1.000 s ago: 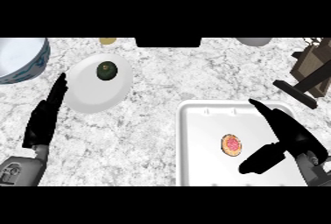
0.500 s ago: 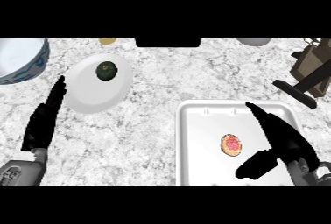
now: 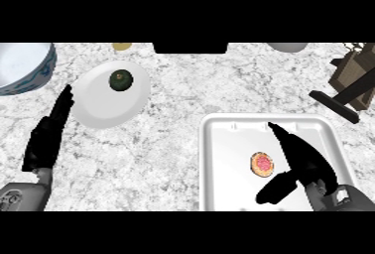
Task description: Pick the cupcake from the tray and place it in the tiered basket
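Just left of the right hand, which has edged closer over the tray with fingers open and empty, the cupcake awaits grasping.

Kitchen, marble-patterned counter, white plate bearing a dark avocado, patterned bowl, white tray with cupcake

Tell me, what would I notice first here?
Probably the pink cupcake on the white tray at lower right, with the black right hand open just beside it. Next, the white plate at upper left with a dark green fruit on it.
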Robot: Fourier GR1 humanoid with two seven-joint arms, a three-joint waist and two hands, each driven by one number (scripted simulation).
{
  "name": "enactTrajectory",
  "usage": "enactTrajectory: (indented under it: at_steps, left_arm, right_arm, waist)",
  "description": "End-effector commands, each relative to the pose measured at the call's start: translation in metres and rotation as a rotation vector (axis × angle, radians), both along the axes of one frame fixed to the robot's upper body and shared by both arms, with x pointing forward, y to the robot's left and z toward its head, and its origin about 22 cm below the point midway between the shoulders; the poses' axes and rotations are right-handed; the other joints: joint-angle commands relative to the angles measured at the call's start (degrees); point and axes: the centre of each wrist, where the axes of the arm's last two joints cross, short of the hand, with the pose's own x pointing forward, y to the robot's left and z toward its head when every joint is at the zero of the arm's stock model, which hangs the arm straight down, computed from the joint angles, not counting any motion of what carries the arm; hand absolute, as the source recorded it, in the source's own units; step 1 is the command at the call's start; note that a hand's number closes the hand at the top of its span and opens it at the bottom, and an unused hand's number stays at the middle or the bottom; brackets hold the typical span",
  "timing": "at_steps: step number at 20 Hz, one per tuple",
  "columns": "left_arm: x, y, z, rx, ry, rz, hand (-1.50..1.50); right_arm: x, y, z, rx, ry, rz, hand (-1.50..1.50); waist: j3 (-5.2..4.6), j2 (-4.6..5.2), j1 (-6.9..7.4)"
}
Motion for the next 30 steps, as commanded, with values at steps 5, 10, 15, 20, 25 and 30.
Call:
enactTrajectory:
  at_steps: [5,10,15,20,25,30]
  left_arm:
    - [0.001,-0.006,-0.007,-0.005,0.001,0.000,0.00]
    - [-0.009,-0.013,-0.016,0.015,0.004,-0.006,0.00]
    - [0.004,0.008,0.002,0.000,0.007,-0.015,0.00]
    - [-0.011,0.006,0.002,0.010,0.004,-0.013,0.00]
    - [0.004,-0.002,0.004,-0.015,0.003,-0.010,0.00]
    - [-0.015,0.000,0.002,0.001,0.011,-0.005,0.00]
  right_arm:
    - [0.019,-0.004,-0.016,-0.050,0.089,-0.099,-1.50]
    - [0.010,0.005,-0.038,-0.051,0.113,-0.063,-1.50]
    - [0.014,0.011,-0.039,-0.014,0.120,-0.067,-1.50]
    - [0.013,0.019,-0.040,0.006,0.162,-0.057,-1.50]
    - [0.005,0.029,-0.068,-0.021,0.232,0.155,1.50]
    - [0.014,0.028,-0.069,-0.075,0.145,0.140,1.50]
  waist:
    - [0.02,0.06,0.08]
    - [0.03,0.03,0.01]
    - [0.02,0.02,-0.11]
    - [0.02,-0.04,0.03]
    - [0.03,0.02,0.29]
    - [0.04,-0.02,0.18]
